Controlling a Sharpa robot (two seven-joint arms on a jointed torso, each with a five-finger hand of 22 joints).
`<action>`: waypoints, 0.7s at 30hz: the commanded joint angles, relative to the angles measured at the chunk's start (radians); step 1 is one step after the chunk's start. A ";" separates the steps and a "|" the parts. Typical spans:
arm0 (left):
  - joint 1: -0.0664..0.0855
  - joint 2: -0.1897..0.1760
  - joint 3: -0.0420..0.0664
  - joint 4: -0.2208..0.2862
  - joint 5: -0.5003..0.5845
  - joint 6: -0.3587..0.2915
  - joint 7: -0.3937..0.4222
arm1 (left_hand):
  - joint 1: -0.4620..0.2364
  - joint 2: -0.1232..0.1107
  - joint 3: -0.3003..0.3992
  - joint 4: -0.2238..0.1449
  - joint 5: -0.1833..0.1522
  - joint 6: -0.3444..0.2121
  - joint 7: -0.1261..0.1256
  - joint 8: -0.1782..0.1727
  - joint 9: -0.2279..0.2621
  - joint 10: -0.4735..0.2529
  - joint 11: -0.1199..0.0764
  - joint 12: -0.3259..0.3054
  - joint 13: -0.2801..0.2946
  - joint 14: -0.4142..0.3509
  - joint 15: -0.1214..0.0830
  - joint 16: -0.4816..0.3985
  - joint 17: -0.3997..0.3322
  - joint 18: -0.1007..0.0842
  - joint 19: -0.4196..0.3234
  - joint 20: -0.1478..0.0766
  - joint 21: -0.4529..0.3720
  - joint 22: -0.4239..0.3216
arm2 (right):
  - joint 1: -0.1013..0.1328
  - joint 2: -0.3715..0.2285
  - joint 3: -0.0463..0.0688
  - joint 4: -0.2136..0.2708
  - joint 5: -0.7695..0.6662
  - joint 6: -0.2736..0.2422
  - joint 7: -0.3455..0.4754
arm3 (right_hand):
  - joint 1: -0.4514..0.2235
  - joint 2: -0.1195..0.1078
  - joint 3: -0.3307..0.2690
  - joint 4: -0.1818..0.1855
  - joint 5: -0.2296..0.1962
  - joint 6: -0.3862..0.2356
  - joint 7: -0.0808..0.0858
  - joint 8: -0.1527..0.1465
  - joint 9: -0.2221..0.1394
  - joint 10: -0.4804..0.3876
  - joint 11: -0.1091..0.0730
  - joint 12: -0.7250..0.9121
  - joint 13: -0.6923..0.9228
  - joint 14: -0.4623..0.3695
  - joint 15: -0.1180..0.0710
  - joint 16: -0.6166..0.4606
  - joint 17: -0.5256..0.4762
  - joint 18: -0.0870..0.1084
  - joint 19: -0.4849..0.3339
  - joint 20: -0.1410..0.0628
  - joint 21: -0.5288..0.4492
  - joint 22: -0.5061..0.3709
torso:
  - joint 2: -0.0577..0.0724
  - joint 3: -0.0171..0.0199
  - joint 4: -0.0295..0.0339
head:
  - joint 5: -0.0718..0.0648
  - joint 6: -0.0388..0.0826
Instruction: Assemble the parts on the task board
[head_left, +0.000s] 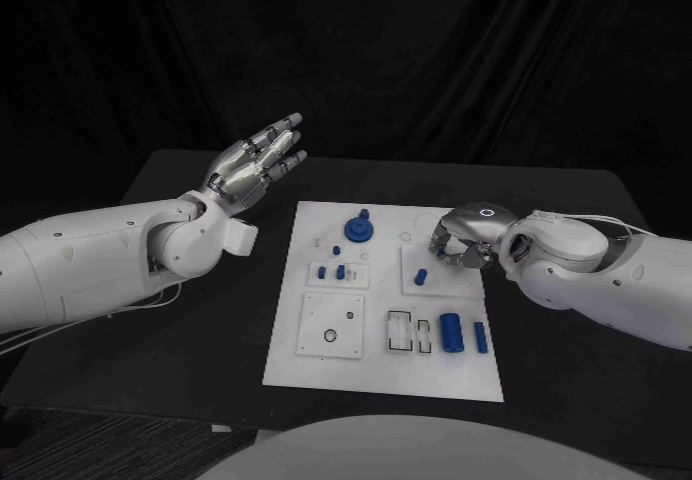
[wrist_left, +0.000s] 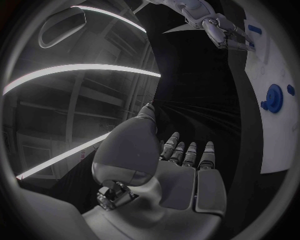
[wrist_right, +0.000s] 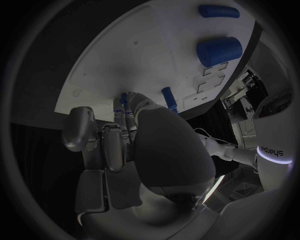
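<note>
my right robot hand (head_left: 459, 243) has curled fingers by the small blue peg (head_left: 421, 277), i cannot tell if pinching, left robot hand (head_left: 260, 160) is spread, so a bump could tip the peg.

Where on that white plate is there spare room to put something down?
The task board is bare along its near edge, below the square insert and the two blue cylinders. Its far right is crowded: the right hand hangs by a blue peg.

white task board (head_left: 378, 372), blue parts (head_left: 451, 332) (black table (head_left: 577, 340))
</note>
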 joint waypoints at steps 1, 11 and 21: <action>-0.002 0.003 0.001 0.000 0.006 0.020 0.019 | 0.020 0.004 -0.009 -0.003 0.014 0.012 0.001 0.004 0.001 0.000 0.010 -0.003 -0.001 -0.002 0.011 -0.004 -0.001 0.009 -0.002 0.012 -0.001 0.003 | -0.005 -0.002 -0.003 -0.001 -0.002 0.027 -0.015 | 0.009 -0.001 0.017 -0.006 -0.004 0.014 0.002 -0.004 -0.001 0.017 -0.001 -0.004 0.001 0.066 0.002 0.002 0.133 -0.002 0.000 0.001 0.011 0.152 | 0.000 0.0000 0.0006 | -0.002 0.000; -0.003 0.007 0.001 -0.003 0.006 0.024 0.013 | 0.048 0.016 -0.019 -0.007 0.044 0.021 0.004 0.005 0.002 0.000 0.012 -0.003 -0.001 -0.002 0.023 -0.004 -0.001 0.009 0.000 0.026 0.001 0.011 | -0.005 -0.004 -0.003 0.000 -0.002 -0.009 -0.005 | 0.011 -0.003 0.045 -0.030 -0.036 0.051 -0.009 0.007 0.005 0.061 -0.013 0.001 0.003 0.069 -0.008 0.009 0.142 -0.004 0.003 -0.005 0.029 0.156 | -0.001 0.0001 0.0016 | -0.004 0.000; -0.003 0.011 0.001 -0.004 0.006 0.024 0.005 | 0.064 0.028 -0.026 -0.008 0.055 0.027 0.007 0.005 0.003 0.000 0.015 -0.003 -0.001 -0.002 0.033 -0.004 -0.001 0.010 0.003 0.036 0.004 0.022 | 0.001 -0.020 -0.002 0.017 -0.002 -0.072 0.005 | 0.010 0.002 0.054 -0.043 -0.052 0.080 -0.018 0.017 0.011 0.093 -0.024 0.004 0.004 0.071 -0.016 0.014 0.149 -0.006 0.007 -0.012 0.045 0.159 | -0.001 -0.0017 0.0024 | -0.001 0.000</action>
